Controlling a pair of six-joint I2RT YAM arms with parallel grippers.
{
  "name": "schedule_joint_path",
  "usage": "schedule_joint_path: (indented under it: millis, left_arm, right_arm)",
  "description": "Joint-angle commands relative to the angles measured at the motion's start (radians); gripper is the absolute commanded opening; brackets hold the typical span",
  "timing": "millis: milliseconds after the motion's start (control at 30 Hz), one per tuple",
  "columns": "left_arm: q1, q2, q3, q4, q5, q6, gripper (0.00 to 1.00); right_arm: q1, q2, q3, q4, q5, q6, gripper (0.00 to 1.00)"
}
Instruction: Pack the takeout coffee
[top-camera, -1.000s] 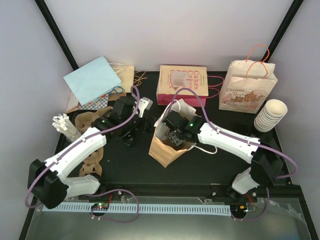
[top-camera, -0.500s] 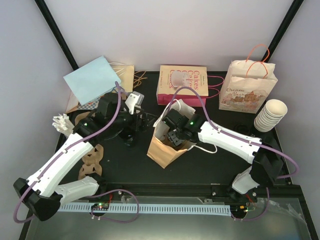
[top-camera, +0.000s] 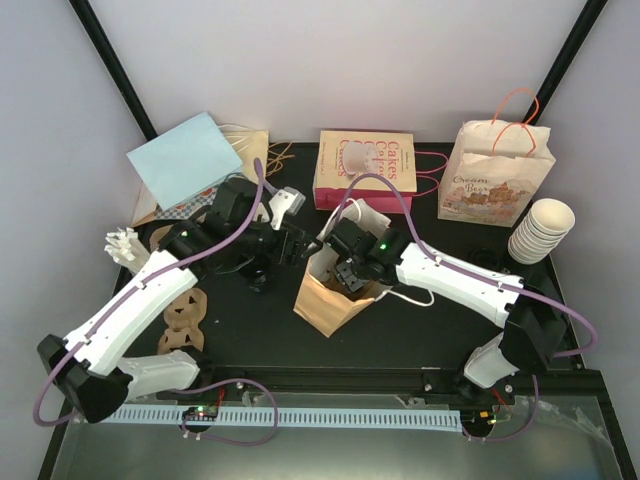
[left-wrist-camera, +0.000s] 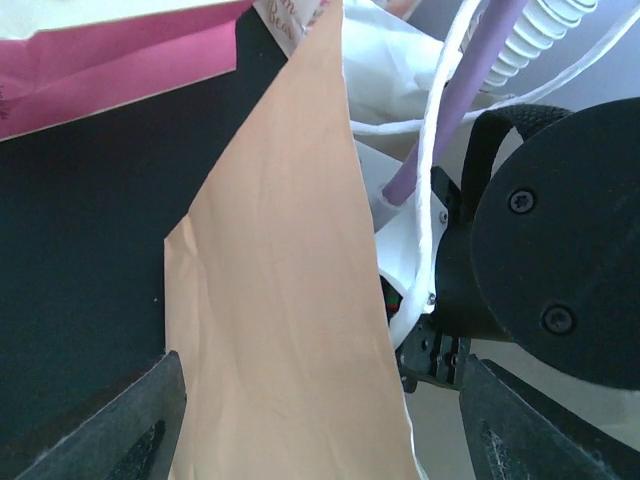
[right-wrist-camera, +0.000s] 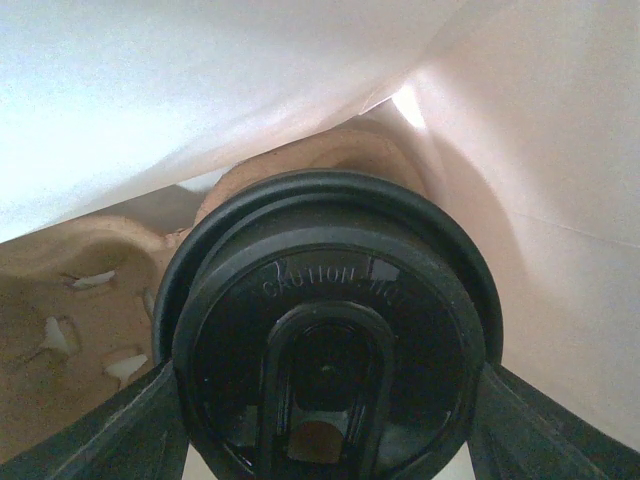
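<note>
The takeout coffee shows in the right wrist view as a round black lid filling the space between my right gripper's fingers, which press on both of its sides. My right gripper is shut on it, down inside the brown paper bag, over a moulded-pulp carrier. The cup's body is hidden under the lid. From above, my right gripper is sunk in the bag's mouth. My left gripper is at the bag's upper left rim, open, with the bag's wall standing between its spread fingers.
A stack of cream cups stands at the right edge. Pulp carriers and white cutlery lie at the left. A pink "Cakes" bag, a printed paper bag and a blue bag line the back.
My left gripper has swung right to the bag's rim, and its jaws have narrowed a little around the bag's wall. The right arm has stayed in the bag.
</note>
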Motion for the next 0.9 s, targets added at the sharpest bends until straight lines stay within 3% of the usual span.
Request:
schedule_joint_path:
  millis: [0, 167, 433, 633, 867]
  left_arm:
    - [-0.037, 0.046, 0.089, -0.063, -0.02, 0.04, 0.76]
    - [-0.063, 0.089, 0.137, -0.107, -0.065, 0.062, 0.63]
    - [-0.091, 0.122, 0.162, -0.141, -0.102, 0.09, 0.25]
    - [-0.092, 0.132, 0.188, -0.163, -0.121, 0.128, 0.03]
    - [-0.091, 0.133, 0.221, -0.178, -0.132, 0.201, 0.02]
  right_arm:
    - [0.009, 0.001, 0.035, -0.006, -0.002, -0.012, 0.55]
    - [0.009, -0.011, 0.037, -0.003, -0.003, -0.007, 0.55]
    - [0.009, -0.048, 0.045, -0.004, 0.001, -0.004, 0.55]
    - [0.009, -0.091, 0.041, -0.01, 0.014, -0.001, 0.55]
    - [0.009, -0.15, 0.02, -0.002, 0.011, 0.007, 0.56]
